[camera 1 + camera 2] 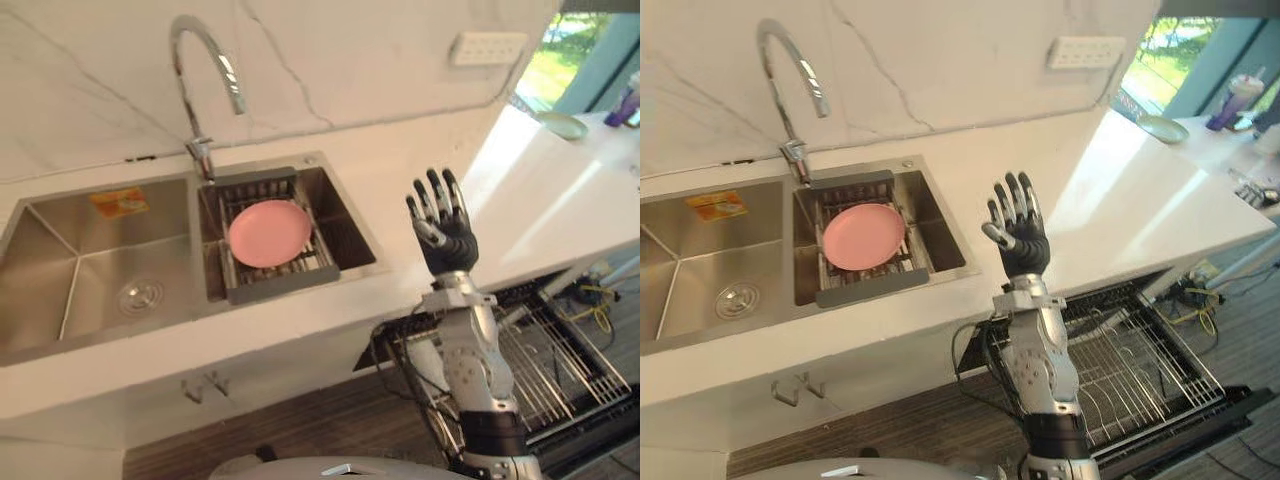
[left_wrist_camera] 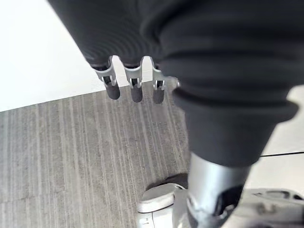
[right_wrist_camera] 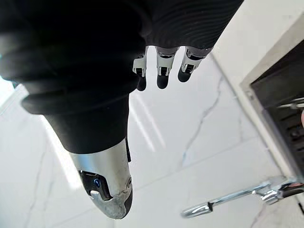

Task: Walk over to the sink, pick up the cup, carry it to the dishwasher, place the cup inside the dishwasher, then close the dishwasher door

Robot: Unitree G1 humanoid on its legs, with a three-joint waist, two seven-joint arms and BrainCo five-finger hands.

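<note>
My right hand (image 1: 445, 235) is raised in front of me over the front edge of the table (image 1: 540, 210). Its fingers are straight and spread, pointing up, and there is nothing in it. From its own wrist I see the dark tips of those fingers (image 3: 162, 78) against the marble wall (image 3: 204, 128), and the rest of them is covered by the ribbed cuff.

To the left of this hand lies the sink (image 1: 60, 260). Its near basin holds a drain rack (image 1: 262, 290) with a pink plate (image 1: 269, 233) lying in it. The far basin runs out of the view's edge. The tap (image 1: 205, 70) arches over the divide between them.

Below and to the right of the hand, the dishwasher (image 1: 1200, 420) stands open under the table with its wire basket (image 1: 1140, 360) pulled out. My forearm hides part of the basket.

The one cup (image 1: 1227, 105) I can make out is purple. It stands well beyond the hand at the table's far end by the window, too small to read clearly. A small dish (image 1: 1162, 128) lies just this side of it.

My left hand (image 2: 135, 90) hangs over the wood floor (image 2: 71, 156). Its fingertips are relaxed and empty, with most of the hand hidden behind the cuff.
</note>
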